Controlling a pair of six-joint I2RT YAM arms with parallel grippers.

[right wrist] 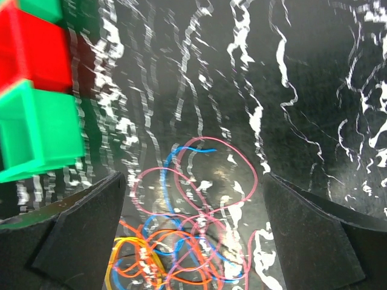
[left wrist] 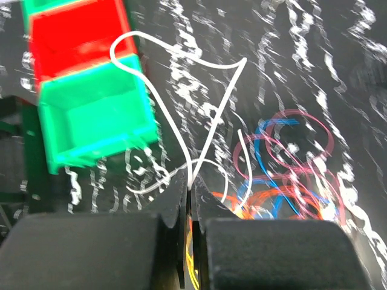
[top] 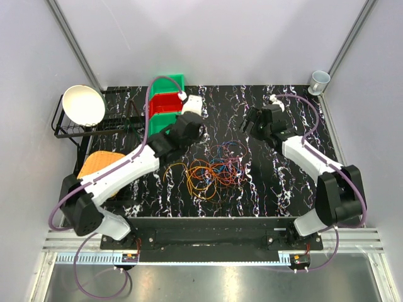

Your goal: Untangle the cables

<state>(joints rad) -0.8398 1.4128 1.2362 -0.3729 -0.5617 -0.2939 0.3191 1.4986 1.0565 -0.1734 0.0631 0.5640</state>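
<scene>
The cables lie as a loose tangle of orange, red, blue and yellow loops on the black marbled table, between the two arms. My left gripper hangs over the tangle's upper left, next to the bins. In the left wrist view it is shut on a thin white cable, which loops up toward the green bin; the tangle lies to the right. My right gripper is open and empty. In the right wrist view it frames the pink and blue loops from above.
A row of green and red bins stands at the back left. A white bowl rests on a black wire rack. An orange object lies at the left edge. A cup stands at the back right corner.
</scene>
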